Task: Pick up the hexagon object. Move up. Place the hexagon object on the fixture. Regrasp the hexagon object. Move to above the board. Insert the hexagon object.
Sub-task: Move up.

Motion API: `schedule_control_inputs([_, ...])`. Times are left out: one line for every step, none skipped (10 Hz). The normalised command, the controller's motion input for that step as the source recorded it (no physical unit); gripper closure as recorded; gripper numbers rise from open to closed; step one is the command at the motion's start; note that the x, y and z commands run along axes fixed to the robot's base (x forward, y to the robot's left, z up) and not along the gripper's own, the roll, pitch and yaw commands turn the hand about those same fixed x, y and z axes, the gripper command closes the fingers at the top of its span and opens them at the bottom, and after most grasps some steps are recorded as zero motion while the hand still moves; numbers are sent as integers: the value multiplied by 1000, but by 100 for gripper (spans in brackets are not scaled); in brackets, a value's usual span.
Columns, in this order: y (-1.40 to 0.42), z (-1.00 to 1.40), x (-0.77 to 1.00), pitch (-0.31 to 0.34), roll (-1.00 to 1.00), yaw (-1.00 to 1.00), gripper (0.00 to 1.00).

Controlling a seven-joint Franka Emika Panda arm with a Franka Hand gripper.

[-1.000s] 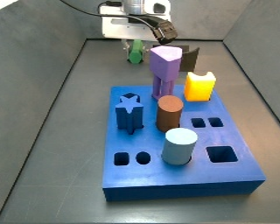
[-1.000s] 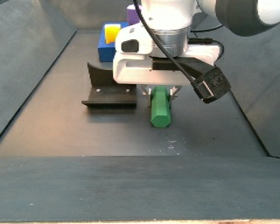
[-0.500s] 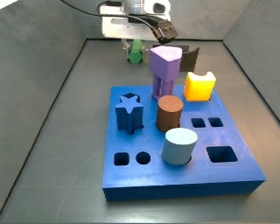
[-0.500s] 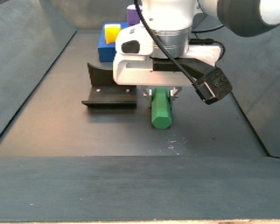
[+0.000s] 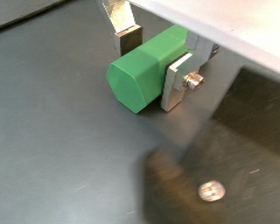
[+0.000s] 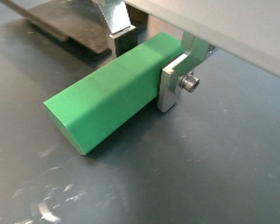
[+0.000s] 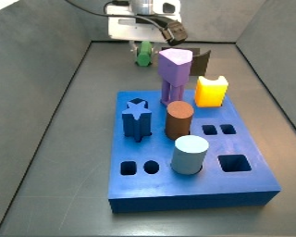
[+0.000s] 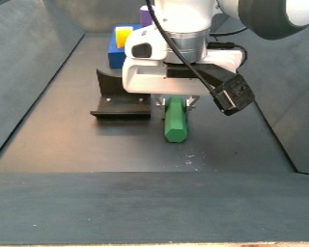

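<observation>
The hexagon object [image 8: 177, 121] is a bright green prism lying flat on the dark floor, just beside the fixture [image 8: 119, 106]. My gripper [image 8: 177, 96] is down over it, closed and gripping it. In both wrist views one silver finger [image 5: 178, 80] rests against the green side, while the other finger [image 5: 129, 37] rests against the opposite side. The peg [image 6: 101, 109] sticks out well past the fingers [image 6: 171, 79]. In a side view the gripper [image 7: 143, 44] and peg [image 7: 143, 58] are at the far end of the floor, beyond the blue board [image 7: 237, 190].
The board carries a tall purple peg [image 7: 176, 74], a yellow block [image 7: 211, 91], a brown cylinder [image 7: 179, 118], a pale blue cylinder [image 7: 191, 153] and a dark blue star [image 7: 137, 118]. The fixture [image 7: 203, 63] stands behind the purple peg. Grey walls enclose the floor.
</observation>
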Motion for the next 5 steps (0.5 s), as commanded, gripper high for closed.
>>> schedule_control_inputs([0,833,0,0,0,0,100])
schedule_control_inputs([54,785,-28,24,1,25,100])
schedule_control_inputs([41,679,-37,39,4,17,100])
schedule_control_inputs([24,498,-22,53,14,2,100])
schedule_control_inputs([17,346,-18,61,24,-6,100])
